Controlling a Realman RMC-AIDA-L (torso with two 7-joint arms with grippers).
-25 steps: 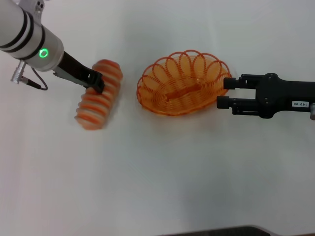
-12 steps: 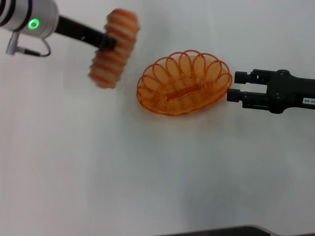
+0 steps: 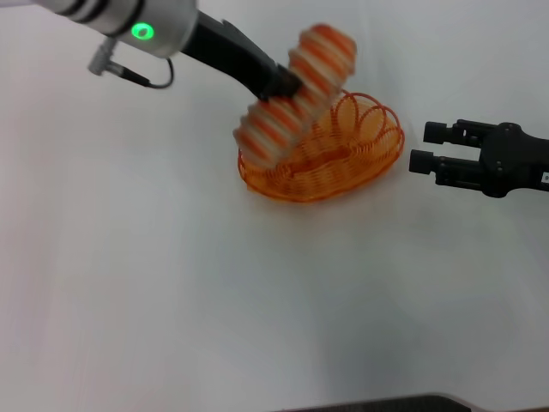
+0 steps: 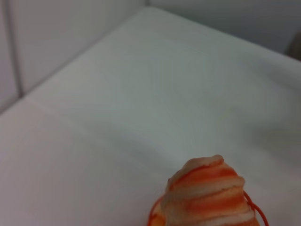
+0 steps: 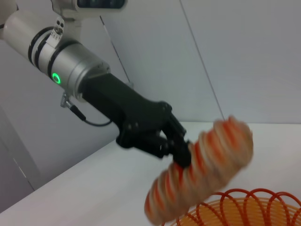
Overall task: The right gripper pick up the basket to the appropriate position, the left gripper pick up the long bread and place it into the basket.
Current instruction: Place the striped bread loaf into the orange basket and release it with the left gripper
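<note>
The long bread (image 3: 296, 94), pale peach with orange-red stripes, hangs tilted in the air over the left part of the orange wire basket (image 3: 343, 159). My left gripper (image 3: 287, 83) is shut on the middle of the bread. The right wrist view shows the same grip: left gripper (image 5: 181, 153), bread (image 5: 200, 169), basket rim (image 5: 244, 202) below. One end of the bread (image 4: 207, 195) fills the lower part of the left wrist view. My right gripper (image 3: 422, 146) hangs open above the table just right of the basket, apart from its rim.
The white table (image 3: 214, 292) spreads around the basket with no other objects in view. A pale wall (image 5: 235, 47) rises behind the table's far edge.
My left gripper has lifted the bread off the table and carried it right, until it is over the basket. The right gripper has drawn back to the right, away from the basket rim.
</note>
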